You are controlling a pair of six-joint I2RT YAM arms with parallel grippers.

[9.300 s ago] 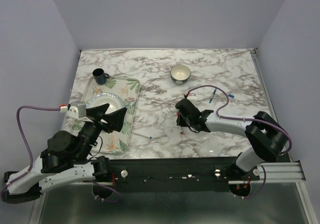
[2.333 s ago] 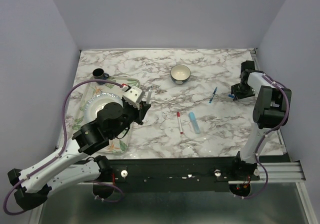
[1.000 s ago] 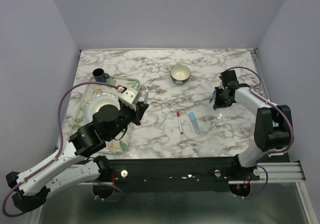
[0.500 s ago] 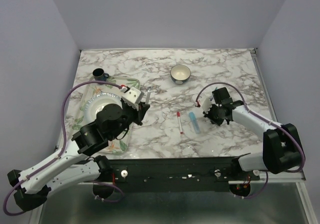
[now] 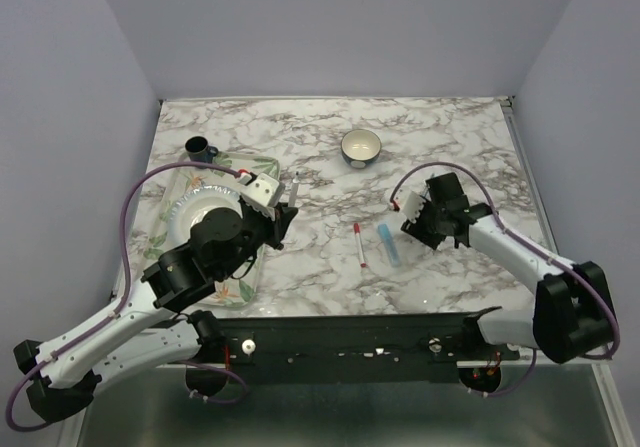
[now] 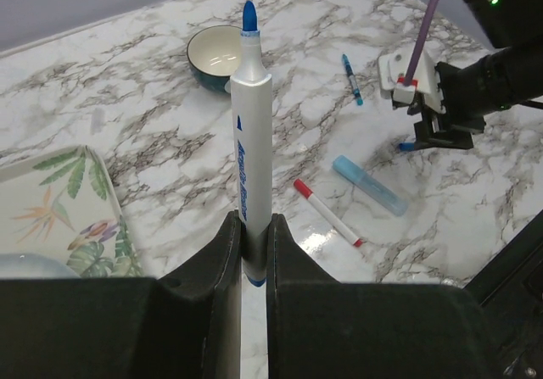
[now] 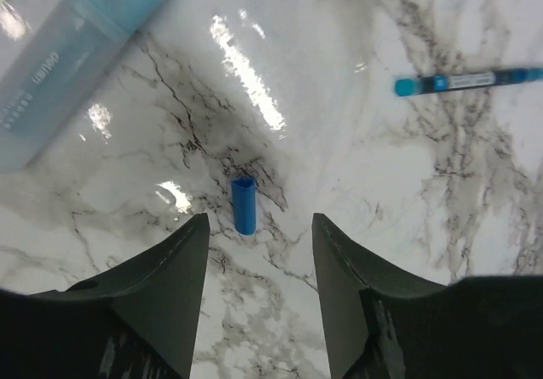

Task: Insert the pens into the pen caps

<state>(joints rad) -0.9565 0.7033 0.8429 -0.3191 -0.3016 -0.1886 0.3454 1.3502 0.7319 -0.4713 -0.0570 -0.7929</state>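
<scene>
1. Two light, stiff plastic parts matter here: the white pen (image 6: 251,142), blue tip up, and the blue cap (image 7: 243,204).
2. Clamped on the pen's lower barrel, the left gripper (image 6: 252,242) holds it upright at about 9 o'clock of the table's middle in the top view. The smooth barrel could probably slide if pushed along its length.
3. Jaws apart, the right gripper (image 7: 259,226) hangs over the cap, which lies flat on the marble at about 4 o'clock, untouched.
4. Tiny and round, the cap will likely roll or skid. I would pinch it across its sides and leave the mouth free, but I cannot tell which end is open.
5. Glossy and hard, the marble table (image 5: 460,137) offers little friction. From the cap, the pale blue marker (image 7: 76,65) lies at 9 o'clock and the dark blue pen (image 7: 467,80) at 12 o'clock.
6. Plain pale walls (image 5: 330,27) close the back and sides.
</scene>
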